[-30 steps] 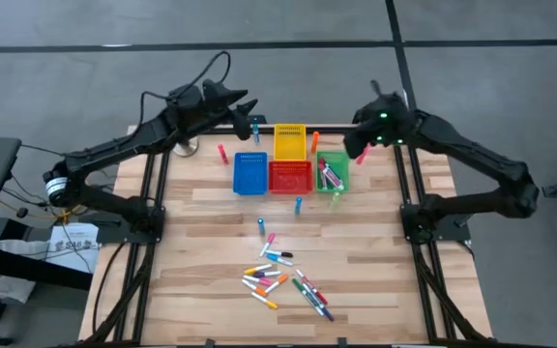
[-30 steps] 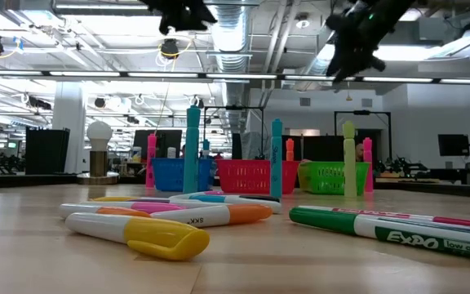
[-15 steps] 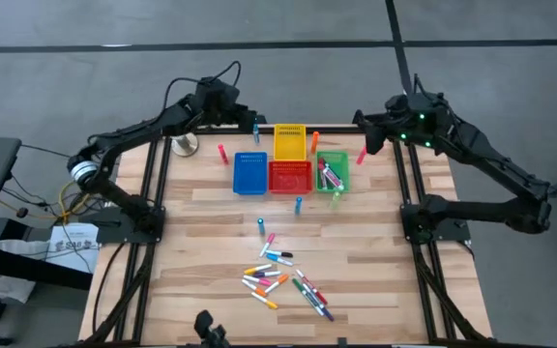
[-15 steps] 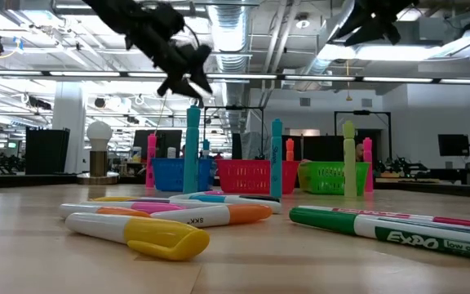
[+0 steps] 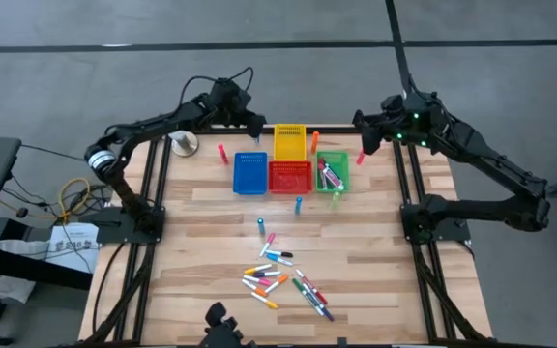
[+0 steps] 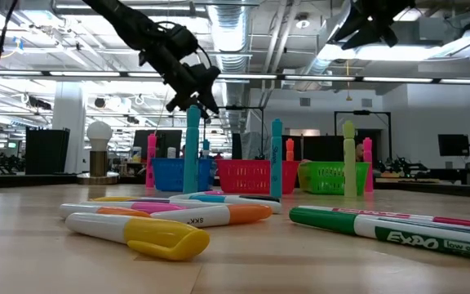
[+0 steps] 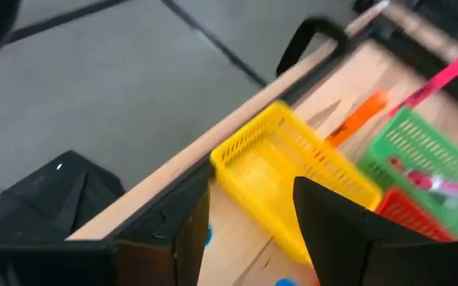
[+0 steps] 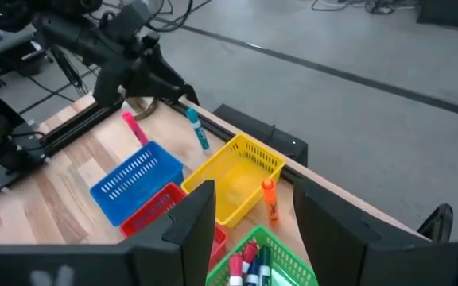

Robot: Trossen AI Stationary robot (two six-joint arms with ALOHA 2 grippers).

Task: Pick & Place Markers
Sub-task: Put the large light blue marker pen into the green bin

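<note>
From my remote seat, the left gripper [image 5: 254, 124] hangs above the table's far edge, just left of the yellow bin [image 5: 289, 142]. Its own wrist view shows two dark fingers [image 7: 336, 230] spread apart with nothing between them, and the yellow, red and green bins below. In the low view it [image 6: 188, 96] sits high over an upright teal marker [image 6: 192, 149].

The right gripper [image 5: 366, 132] hovers off the far right corner, to the right of the yellow bin. Its fingers [image 8: 336, 224] are parted and empty too, and its camera looks back across the yellow bin [image 8: 241, 176], the blue bin [image 8: 133, 181] and the green bin [image 8: 265, 266]. In the low view this gripper is partly cut off at the upper edge.

A few markers lie in the green bin [image 5: 332, 173], too small to count. The red bin [image 5: 290, 177] sits in front of the yellow one; I cannot tell what it holds. Single markers stand upright around the bins, among them an orange one [image 8: 269, 199] beside the yellow bin. The main pile of markers [image 5: 283, 280] lies well in front of the yellow bin, toward the near edge of the table [image 5: 201, 232]. A dark shape at the near edge is cut off and I cannot identify it.
</note>
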